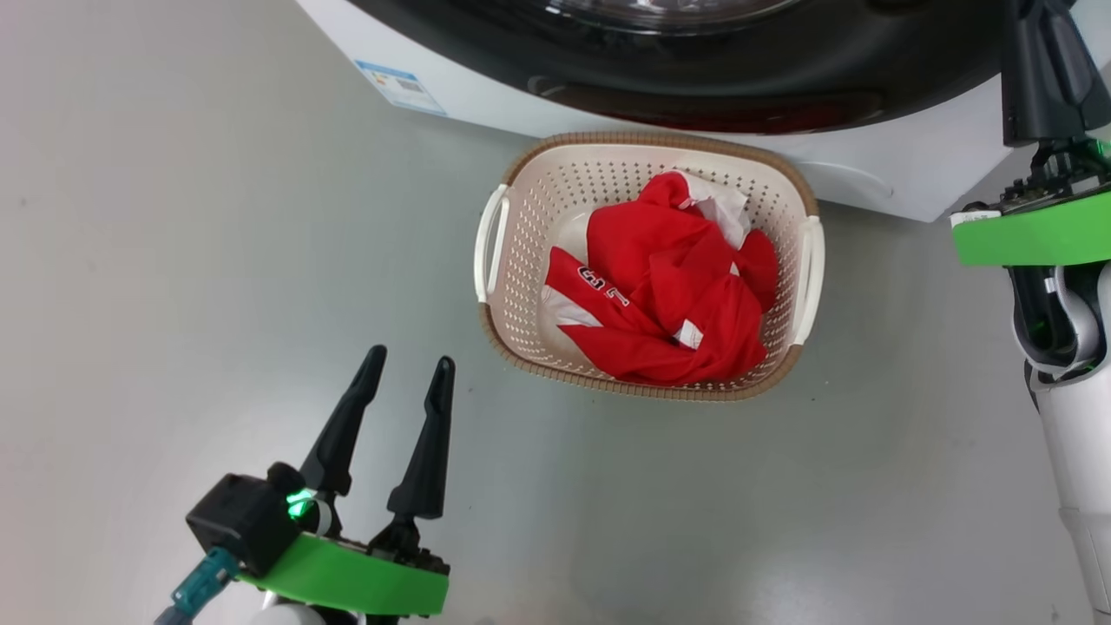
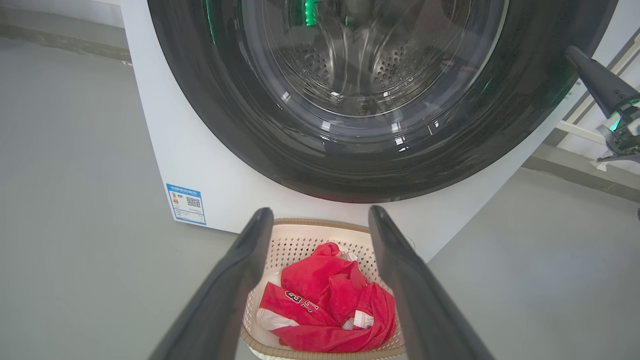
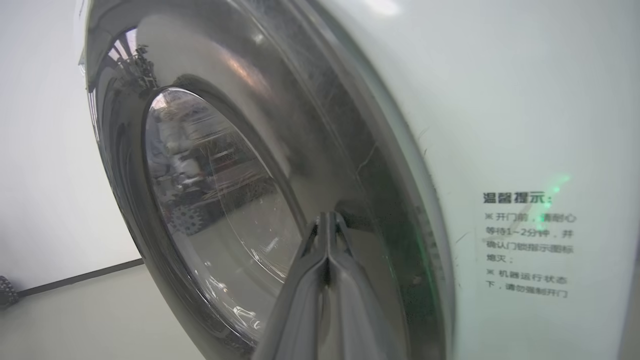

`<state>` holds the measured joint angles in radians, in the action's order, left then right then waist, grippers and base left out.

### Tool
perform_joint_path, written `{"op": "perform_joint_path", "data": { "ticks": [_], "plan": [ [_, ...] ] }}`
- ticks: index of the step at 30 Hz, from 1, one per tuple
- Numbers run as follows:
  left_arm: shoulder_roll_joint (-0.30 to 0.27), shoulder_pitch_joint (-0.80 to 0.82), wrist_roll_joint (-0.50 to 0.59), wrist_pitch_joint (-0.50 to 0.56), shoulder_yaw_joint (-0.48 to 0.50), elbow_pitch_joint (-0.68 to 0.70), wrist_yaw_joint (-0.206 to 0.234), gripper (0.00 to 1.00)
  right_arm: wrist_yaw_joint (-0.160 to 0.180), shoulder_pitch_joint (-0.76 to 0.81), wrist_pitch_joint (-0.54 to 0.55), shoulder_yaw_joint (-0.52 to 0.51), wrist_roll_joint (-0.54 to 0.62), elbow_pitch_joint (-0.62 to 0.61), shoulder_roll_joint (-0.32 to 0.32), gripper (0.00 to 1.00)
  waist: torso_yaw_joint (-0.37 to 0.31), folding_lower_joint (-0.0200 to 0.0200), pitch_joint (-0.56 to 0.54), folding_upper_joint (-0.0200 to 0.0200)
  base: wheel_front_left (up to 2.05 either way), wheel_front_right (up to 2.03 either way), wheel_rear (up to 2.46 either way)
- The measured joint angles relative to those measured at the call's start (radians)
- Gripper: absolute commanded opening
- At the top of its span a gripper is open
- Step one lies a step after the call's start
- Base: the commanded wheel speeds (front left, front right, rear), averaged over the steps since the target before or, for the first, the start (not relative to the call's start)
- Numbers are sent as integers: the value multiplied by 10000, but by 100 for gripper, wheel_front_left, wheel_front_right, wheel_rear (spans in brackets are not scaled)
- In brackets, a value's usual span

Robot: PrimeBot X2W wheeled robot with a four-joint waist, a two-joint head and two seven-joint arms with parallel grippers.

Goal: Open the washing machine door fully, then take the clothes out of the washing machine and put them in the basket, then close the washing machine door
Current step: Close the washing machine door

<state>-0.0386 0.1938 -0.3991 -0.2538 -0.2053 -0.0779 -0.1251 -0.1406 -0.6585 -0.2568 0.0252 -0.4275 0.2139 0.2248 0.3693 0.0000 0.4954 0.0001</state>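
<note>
2 long dark fingers of the right gripper (image 3: 327, 220) are clenched together on nothing, their tips against the wide glossy black rim of the large round washing machine door (image 2: 360, 170). The door looks flush with the big white front-loading washing machine (image 2: 225, 165), though I cannot tell whether it has latched.

The bright red clothes with white lettering (image 1: 668, 286) lie bundled inside the small cream-white perforated basket with a brown woven-look rim (image 1: 642, 139). The basket stands on the grey floor (image 1: 174, 260), touching the machine's lower front edge, under the door. The left gripper (image 1: 411, 356) hangs released over the floor, near the basket's left handle.

Only the closing seems left. The rim is slick and curved, so the tips could skid sideways during a push. A weak press may leave the door unlatched and free to swing out over the basket.
</note>
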Motion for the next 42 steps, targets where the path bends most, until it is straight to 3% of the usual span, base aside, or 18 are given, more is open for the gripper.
{"op": "perform_joint_path", "data": {
  "ticks": [8, 18, 24, 25, 26, 27, 42],
  "plan": [
    [6, 230, -2, 0, -58, 50, 2, 100, -178, -252, -33, -12, -33, -35, -46, 0, 96, 0, 238, 0, 0, 0, 0],
    [12, 311, 2, 0, 73, -109, 2, 100, 23, 69, -17, 203, -42, 153, 44, 0, -109, 0, -166, 0, 0, 0, 0],
    [13, 292, 92, 0, 380, -280, 2, 100, 90, 1175, -17, 441, -123, 144, -2, 56, -372, 0, -544, 0, 0, 0, 0],
    [13, 279, 132, 0, 437, -299, 2, 100, 90, 1349, -15, 474, -127, 136, -38, 73, -428, 0, -616, -1, 0, 0, 0],
    [13, 257, 142, 0, 493, -318, 2, 100, 90, 1511, -15, 483, -127, 119, -84, 82, -489, 0, -682, 0, 0, 0, 0],
    [13, 233, 167, 0, 548, -353, 2, 100, 90, 1680, -17, 485, -127, 102, -119, 99, -553, 0, -753, 0, 0, 0, 0],
    [10, -553, 744, 0, 1214, -700, 0, 100, 90, 4291, -15, 207, -127, 13, -719, 100, -1618, 0, -1913, 0, 0, 0, 0]
  ]
}}
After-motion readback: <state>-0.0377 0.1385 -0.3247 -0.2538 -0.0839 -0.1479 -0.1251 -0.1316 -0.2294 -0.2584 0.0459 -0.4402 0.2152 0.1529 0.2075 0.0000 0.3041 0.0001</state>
